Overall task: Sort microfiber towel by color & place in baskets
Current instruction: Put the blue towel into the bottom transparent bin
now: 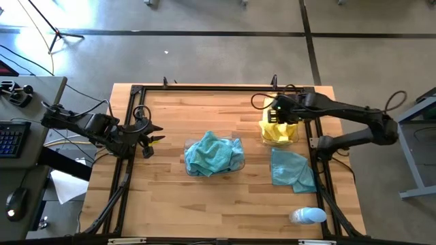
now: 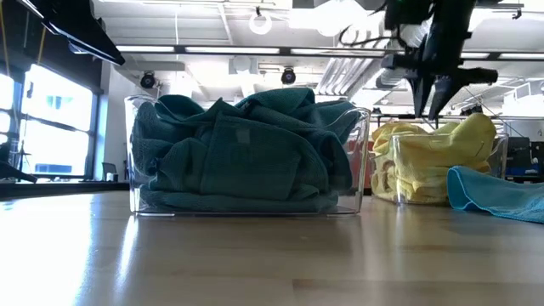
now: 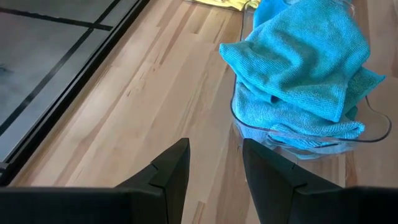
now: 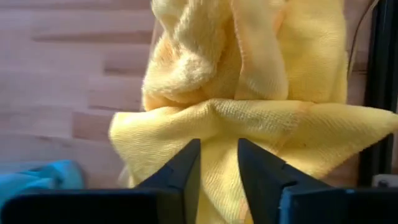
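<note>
The right gripper (image 1: 278, 111) hangs directly over the yellow towels (image 1: 276, 131) heaped in the right basket (image 1: 294, 138) at the table's (image 1: 204, 204) far right; its fingers stand narrowly parted and clear of the cloth. The left gripper (image 1: 154, 139) waits at the left edge of the table, fingers apart and empty. Teal towels (image 1: 212, 154) fill the centre basket (image 1: 240, 162), one teal towel (image 1: 291, 170) lies loose just near of the yellow basket, and a bottle (image 1: 308, 216) lies at the near right.

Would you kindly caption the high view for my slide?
Right end effector over yellow towels; one teal towel unsorted.
</note>
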